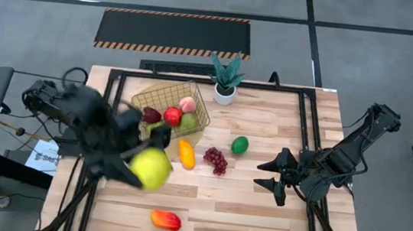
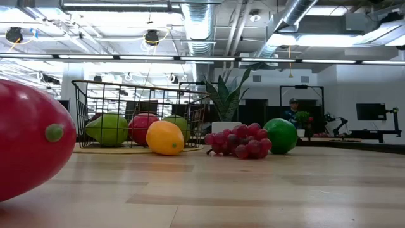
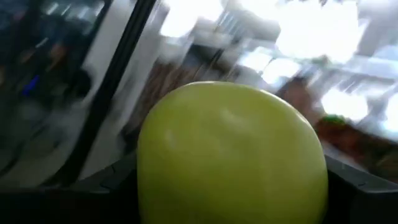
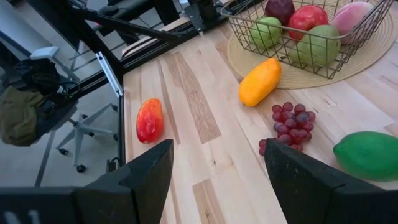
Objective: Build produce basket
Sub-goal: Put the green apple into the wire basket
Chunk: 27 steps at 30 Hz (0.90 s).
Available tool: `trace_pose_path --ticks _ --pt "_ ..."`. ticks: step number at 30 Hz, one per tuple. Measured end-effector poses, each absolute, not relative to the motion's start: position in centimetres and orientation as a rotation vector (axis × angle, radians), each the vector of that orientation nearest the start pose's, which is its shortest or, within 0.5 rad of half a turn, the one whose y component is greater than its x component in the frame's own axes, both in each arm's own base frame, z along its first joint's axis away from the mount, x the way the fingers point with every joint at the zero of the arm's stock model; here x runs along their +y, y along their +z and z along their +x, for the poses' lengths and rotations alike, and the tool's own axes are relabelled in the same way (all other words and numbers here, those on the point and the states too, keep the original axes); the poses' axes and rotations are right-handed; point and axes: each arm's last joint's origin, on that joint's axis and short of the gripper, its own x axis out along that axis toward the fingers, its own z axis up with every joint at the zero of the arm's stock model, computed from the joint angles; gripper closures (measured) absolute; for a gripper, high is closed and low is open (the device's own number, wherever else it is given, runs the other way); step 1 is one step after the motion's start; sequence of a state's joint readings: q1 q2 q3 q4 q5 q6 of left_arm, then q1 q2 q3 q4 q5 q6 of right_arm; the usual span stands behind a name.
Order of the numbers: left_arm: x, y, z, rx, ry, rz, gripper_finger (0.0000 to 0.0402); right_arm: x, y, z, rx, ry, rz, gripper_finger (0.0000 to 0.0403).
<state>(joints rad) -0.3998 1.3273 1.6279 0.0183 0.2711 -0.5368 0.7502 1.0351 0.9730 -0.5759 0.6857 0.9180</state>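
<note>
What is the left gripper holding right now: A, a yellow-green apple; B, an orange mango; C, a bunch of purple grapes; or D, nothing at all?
A: the left gripper is closed on a yellow-green apple, lifted near the basket, and that fruit fills the left wrist view.

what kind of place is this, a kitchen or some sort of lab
Most likely a robotics lab or workshop, not a kitchen. The low view shows exposed ceiling ducts and monitors on desks behind the wooden table. The high view shows a hazard-striped floor mat on grey flooring.
</note>
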Motion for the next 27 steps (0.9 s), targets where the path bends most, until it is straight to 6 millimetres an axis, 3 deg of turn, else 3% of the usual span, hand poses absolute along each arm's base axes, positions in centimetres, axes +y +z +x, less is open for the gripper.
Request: trace_pose_path --ticks 4,8,14,19,22,27 --pt "-11.7 49.7 24.2 0.056 -0.611 -0.446 0.0113 12.7 32.1 16.3 0.461 -0.156 0.478 0.0129" --pt "-11.2 47.6 24.4 0.216 -0.386 -0.352 0.0113 12.7 32.1 16.3 0.463 -0.156 0.476 0.0129" --pt "-9.7 44.7 23.8 0.428 0.012 0.011 0.0113 12.6 32.0 16.3 0.472 -0.165 0.471 0.0129" --pt "-7.9 43.5 23.0 0.530 0.392 0.261 0.0113 11.9 31.6 16.3 0.504 -0.230 0.510 0.0129" --pt "-6.5 43.0 22.6 0.565 0.575 0.283 0.0113 11.6 31.4 16.4 0.514 -0.261 0.524 0.0129" --pt "-3.4 41.4 21.9 0.698 0.774 0.100 0.0113 11.4 31.4 16.6 0.507 -0.276 0.534 0.0129"
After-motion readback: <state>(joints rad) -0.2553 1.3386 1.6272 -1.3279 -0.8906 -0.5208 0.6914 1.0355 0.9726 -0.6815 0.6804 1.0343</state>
